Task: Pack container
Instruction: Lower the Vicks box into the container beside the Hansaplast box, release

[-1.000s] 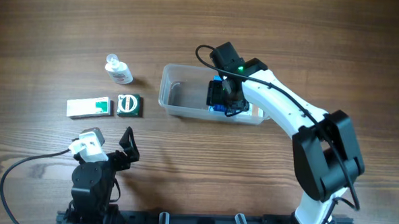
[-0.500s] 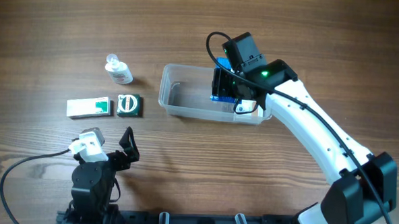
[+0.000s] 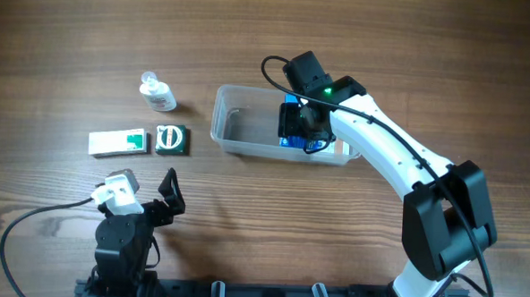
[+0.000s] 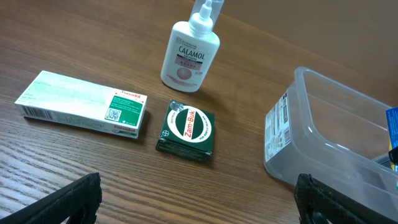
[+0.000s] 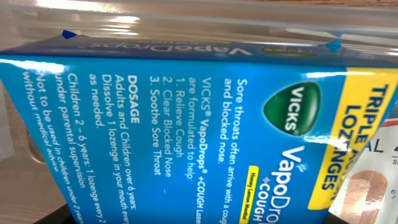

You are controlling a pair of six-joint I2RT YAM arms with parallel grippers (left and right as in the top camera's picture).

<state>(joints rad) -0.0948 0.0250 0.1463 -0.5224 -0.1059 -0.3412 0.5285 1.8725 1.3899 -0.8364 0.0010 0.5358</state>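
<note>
Left gripper [image 3: 168, 191]: fingers spread wide, nothing held. White-green carton [image 3: 118, 141] and Zam-Buk box [image 3: 171, 139] side by side. Calamol bottle [image 3: 158, 94] beyond them. Container [image 3: 228, 133] right of these, on table [image 3: 73, 33]. Right gripper [image 3: 304, 125] inside container at blue Vicks box [image 5: 186, 124]. Its fingers hidden, so grip cannot be told.

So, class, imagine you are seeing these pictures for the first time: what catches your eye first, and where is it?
The bright blue Vicks VapoDrops carton grabs attention: it fills the right wrist view and stands inside the clear plastic rectangular tub in the middle of the overhead view, in the right gripper. Left of the tub sit a white Calamol bottle, a white-and-green carton and a dark green square Zam-Buk box.
</note>
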